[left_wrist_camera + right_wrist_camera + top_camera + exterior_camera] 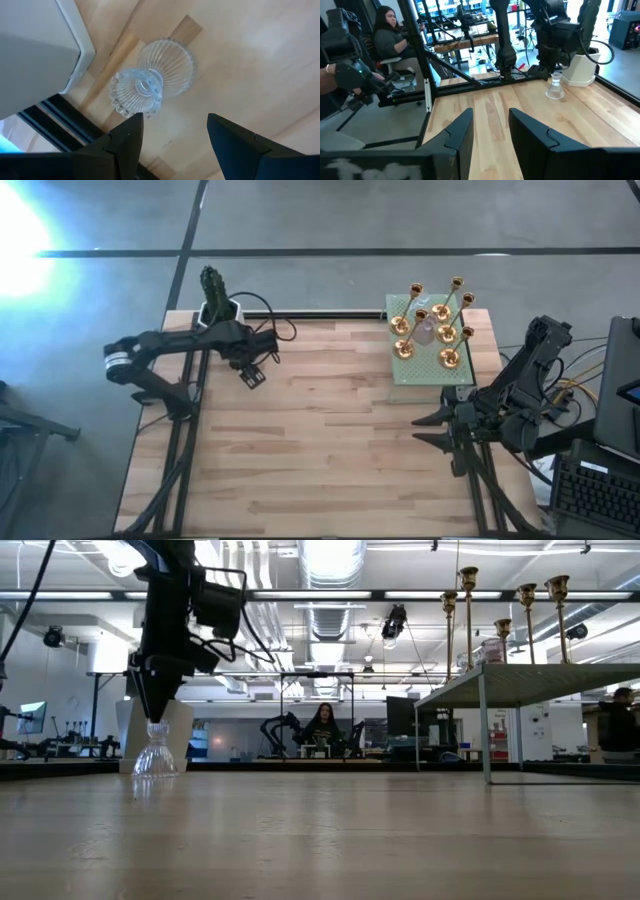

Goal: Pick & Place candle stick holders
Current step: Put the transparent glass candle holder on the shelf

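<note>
Pale butcher-block wooden table [330,440] bears the ribbed clear glass candle stick holder [152,82] upright beside the white pot [579,67], directly under the left gripper [172,131], whose spread fingers hold nothing and could topple it by clipping its rim.

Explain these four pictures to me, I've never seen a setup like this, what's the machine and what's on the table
It is a robot with two dark arms at a wooden table. One picture looks straight down, one looks level across the tabletop, and two come from cameras on the wrists. The left gripper hangs over a clear glass candle holder standing beside a white cactus pot, jaws open, nothing held. The right gripper waits near the table's right edge, empty. Gold candle holders stand on a raised green tray. People sit in the room behind.
</note>
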`<state>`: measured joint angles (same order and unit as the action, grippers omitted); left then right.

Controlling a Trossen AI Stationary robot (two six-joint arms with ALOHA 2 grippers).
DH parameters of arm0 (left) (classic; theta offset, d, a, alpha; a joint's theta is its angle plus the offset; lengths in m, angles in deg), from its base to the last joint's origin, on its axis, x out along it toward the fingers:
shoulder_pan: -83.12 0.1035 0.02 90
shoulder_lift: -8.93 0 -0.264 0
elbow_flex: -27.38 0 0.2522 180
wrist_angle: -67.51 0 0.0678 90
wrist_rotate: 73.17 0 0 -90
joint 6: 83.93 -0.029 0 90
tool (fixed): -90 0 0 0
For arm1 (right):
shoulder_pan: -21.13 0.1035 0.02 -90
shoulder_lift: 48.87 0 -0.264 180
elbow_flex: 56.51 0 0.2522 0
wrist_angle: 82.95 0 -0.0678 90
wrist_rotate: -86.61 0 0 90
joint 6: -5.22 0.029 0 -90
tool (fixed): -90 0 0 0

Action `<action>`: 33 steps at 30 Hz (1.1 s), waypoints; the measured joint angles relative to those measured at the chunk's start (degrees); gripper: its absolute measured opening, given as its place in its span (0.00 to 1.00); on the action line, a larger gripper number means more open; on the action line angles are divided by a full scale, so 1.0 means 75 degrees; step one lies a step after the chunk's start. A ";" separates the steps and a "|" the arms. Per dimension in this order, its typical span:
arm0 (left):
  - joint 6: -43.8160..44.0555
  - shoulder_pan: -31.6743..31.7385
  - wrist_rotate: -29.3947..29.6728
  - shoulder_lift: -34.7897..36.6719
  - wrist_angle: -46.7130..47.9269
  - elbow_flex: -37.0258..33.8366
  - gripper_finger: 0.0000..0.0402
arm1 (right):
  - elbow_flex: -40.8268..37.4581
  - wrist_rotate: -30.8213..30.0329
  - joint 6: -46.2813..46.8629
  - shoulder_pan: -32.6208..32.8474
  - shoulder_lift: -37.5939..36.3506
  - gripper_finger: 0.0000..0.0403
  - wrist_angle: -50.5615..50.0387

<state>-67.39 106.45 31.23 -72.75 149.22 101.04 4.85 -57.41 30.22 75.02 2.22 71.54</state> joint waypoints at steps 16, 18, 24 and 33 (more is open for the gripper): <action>-0.0515 0.0228 0.0334 -0.0246 -0.0474 -0.0055 0.56 | -0.0003 -0.0001 -0.0018 0.0000 0.0000 0.30 0.0000; -0.0615 0.0228 0.0337 -0.0220 -0.0527 -0.0063 0.56 | -0.0003 -0.0003 -0.0018 0.0000 0.0000 0.29 0.0000; -0.1047 0.0228 0.0385 -0.0220 -0.0731 -0.0063 0.56 | -0.0003 -0.0003 -0.0018 0.0000 0.0000 0.28 0.0000; -0.1434 0.0228 0.0599 -0.0235 -0.0734 0.0101 0.56 | -0.0003 -0.0003 -0.0018 -0.0003 0.0000 0.31 0.0001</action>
<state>-78.14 108.16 35.73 -74.51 143.71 101.79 4.83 -57.43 30.09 75.00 2.22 71.55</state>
